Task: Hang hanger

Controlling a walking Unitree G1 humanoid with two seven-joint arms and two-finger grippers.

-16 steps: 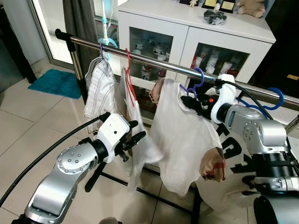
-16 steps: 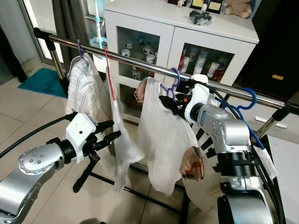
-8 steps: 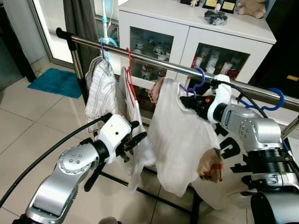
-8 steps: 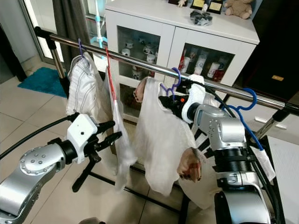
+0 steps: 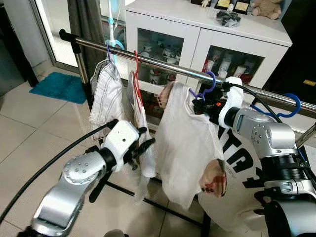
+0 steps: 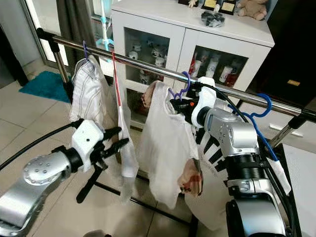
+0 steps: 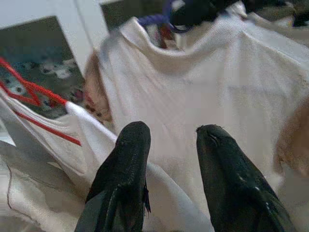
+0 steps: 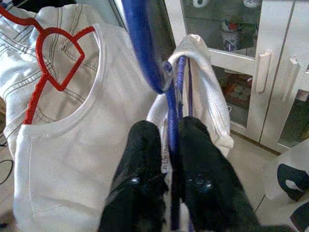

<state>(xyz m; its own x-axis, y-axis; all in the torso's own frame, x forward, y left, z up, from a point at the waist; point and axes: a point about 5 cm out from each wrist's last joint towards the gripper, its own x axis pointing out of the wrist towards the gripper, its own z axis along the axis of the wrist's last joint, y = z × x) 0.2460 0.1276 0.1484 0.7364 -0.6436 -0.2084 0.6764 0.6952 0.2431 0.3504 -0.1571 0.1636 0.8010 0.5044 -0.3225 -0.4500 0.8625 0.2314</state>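
While hooked on rail (image 5: 163, 65), purple hanger (image 5: 207, 85) in right claw (image 8: 166, 159)

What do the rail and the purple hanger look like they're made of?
The rail looks like polished metal: silvery, with bright reflections. The purple hanger, held by the right tool, looks like thin, smooth plastic or coated wire; which one is unclear.

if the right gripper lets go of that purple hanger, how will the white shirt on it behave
Probably floppy: the white shirt drapes in loose folds below the purple hanger. It would likely swing, since the hook sits over the round metal rail. The right gripper pinches the thin hanger, which looks light.
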